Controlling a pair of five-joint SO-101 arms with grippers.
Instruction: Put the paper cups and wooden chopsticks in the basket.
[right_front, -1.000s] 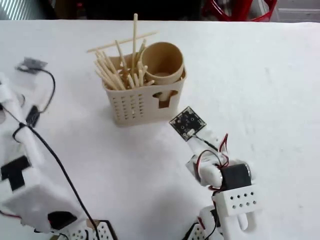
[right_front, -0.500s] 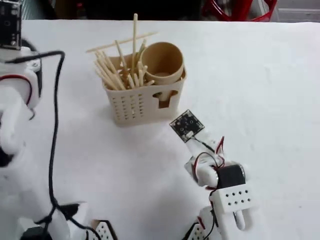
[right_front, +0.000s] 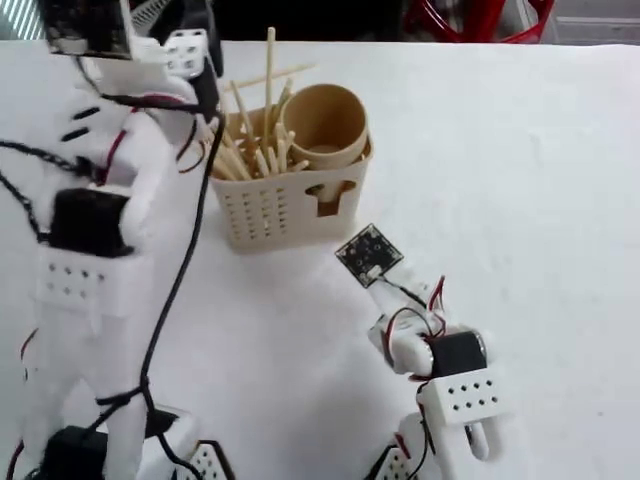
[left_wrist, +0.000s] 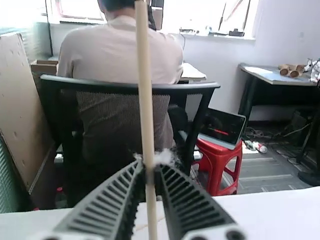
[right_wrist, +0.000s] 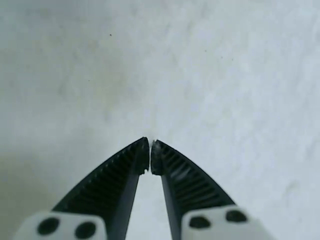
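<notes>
Items counted: one basket (right_front: 270, 215), cream and perforated; a nested stack of paper cups (right_front: 325, 125) showing two rims, so at least two cups; a dense bundle of wooden chopsticks (right_front: 235, 150), too crowded to count; and one separate chopstick (left_wrist: 145, 100) held by an arm. The cup stack occupies one end of the basket. The bundle fills the other end, leaning at mixed angles, with a few sticks projecting well above the rim. The basket stands on a white-covered counter (right_front: 520, 150). Behind the counter, the left wrist view shows a black chair (left_wrist: 90, 82), a red stool (left_wrist: 220, 160) and a desk (left_wrist: 280, 75) against a pale wall. The left claw (left_wrist: 148, 167) is raised above the counter and closed narrowly on the single chopstick. The stick is pinched between the ribbed fingers just behind the tips and extends past them, upright and crosswise to the fingers. In the high view, the left arm (right_front: 90, 230) rises beside the chopstick end of the basket. The right claw (right_wrist: 150, 150) is closed with its tips touching and nothing between them, above bare counter. The right arm (right_front: 440, 360) sits near the cup end of the basket, apart from it.
</notes>
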